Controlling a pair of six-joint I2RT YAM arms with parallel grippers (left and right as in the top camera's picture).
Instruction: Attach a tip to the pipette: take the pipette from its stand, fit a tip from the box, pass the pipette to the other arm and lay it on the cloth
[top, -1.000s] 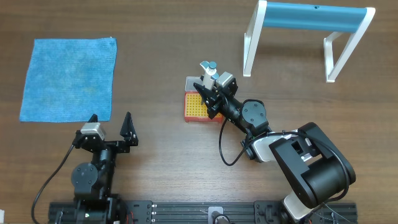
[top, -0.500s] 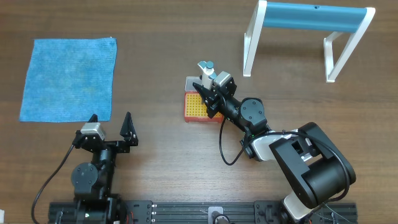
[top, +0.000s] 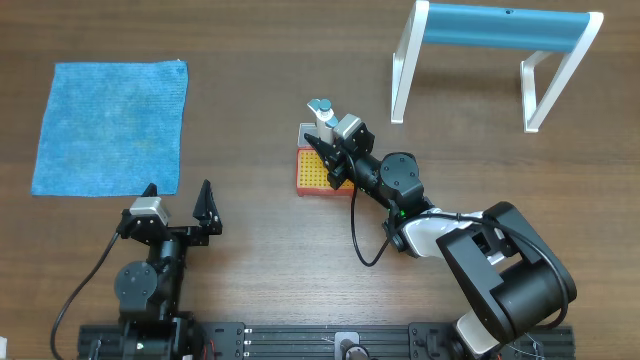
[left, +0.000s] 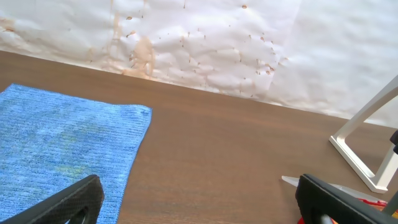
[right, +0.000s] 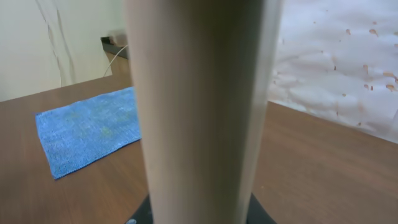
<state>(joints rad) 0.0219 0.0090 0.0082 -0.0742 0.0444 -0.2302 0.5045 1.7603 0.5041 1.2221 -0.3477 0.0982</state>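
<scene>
My right gripper is shut on the pipette, holding it above the red and yellow tip box at mid-table. The pipette's pale barrel stands close before the right wrist camera, and its lower end is hidden. The blue cloth lies flat at the far left, also seen as the cloth beyond the barrel. My left gripper stands open near the front left, just in front of the cloth, with nothing between its fingers.
The white stand with a blue top bar stands at the back right; one stand foot shows in the left wrist view. Bare wooden table lies between the cloth and the tip box. A pale wall backs the table.
My right gripper has shifted slightly to the left with the pipette, whose top end now sits farther left over the tip box. The left arm has not moved.
</scene>
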